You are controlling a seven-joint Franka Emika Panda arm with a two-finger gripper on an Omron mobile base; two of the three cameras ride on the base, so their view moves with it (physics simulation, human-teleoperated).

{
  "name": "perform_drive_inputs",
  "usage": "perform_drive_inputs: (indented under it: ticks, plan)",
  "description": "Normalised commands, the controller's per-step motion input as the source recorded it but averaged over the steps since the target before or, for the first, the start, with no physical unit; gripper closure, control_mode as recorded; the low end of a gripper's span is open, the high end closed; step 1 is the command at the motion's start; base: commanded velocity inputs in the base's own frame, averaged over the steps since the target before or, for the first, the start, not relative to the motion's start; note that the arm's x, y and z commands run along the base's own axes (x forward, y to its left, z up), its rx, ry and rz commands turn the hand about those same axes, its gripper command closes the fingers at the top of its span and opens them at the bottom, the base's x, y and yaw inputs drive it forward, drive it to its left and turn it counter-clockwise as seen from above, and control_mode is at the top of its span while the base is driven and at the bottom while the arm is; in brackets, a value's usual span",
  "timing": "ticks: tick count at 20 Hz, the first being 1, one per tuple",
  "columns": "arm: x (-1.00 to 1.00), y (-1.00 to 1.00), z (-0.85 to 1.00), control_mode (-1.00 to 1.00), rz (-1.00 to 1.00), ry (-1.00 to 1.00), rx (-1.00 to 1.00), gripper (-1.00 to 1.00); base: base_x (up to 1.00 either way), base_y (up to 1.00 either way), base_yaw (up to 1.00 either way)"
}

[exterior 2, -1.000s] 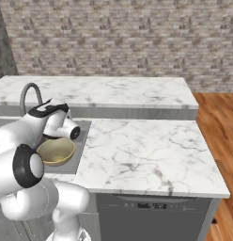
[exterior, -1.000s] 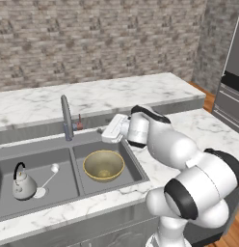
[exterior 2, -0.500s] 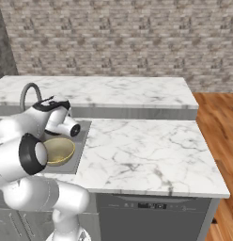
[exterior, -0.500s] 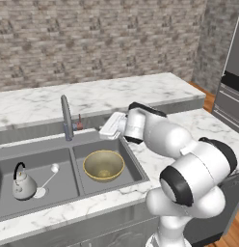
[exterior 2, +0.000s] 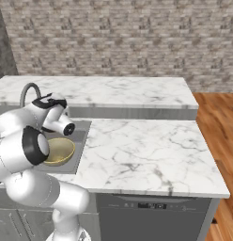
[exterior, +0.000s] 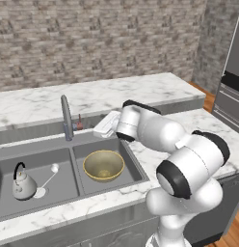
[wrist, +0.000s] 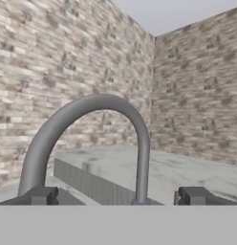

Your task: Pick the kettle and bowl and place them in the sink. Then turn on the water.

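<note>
With kettle (exterior: 22,183) and bowl (exterior: 103,165) already in the sink (exterior: 68,155), your gripper (wrist: 115,195), spread empty beside the faucet (exterior: 66,116), could glance off the spout and leave the water off.

The robot arm (exterior: 184,173) is made of smooth, glossy white segments with rounded, bulging shapes, like thick tubes joined together. Between the segments there are dark, almost black rings at the joints; one wide black band goes around the big round elbow part, and another thin black band sits near the wrist. The hand part is a flat white block. The gripper (wrist: 118,195) has two small dark grey finger tips with square, blocky shape.
</note>
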Motion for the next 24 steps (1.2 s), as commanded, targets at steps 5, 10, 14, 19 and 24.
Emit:
perform_drive_inputs:
  ticks: [5, 10, 14, 19, 24]
  plan:
    - [0.08, 0.01, -0.01, -1.0, -0.09, 0.0, 0.0, -1.0, 0.0, 0.0, 0.0]
    - [0.11, 0.0, -0.14, -1.0, -0.06, 0.0, 0.0, -1.0, 0.0, 0.0, 0.0]
    - [0.11, 0.0, -0.22, -1.0, -0.01, 0.0, 0.0, -1.0, 0.0, 0.0, 0.0]
    - [0.11, 0.0, -0.11, -1.0, 0.0, 0.0, 0.0, -1.0, 0.0, 0.0, 0.0]
    - [0.19, 0.03, -0.06, -1.0, 0.0, 0.0, 0.0, -1.0, 0.0, 0.0, 0.0]
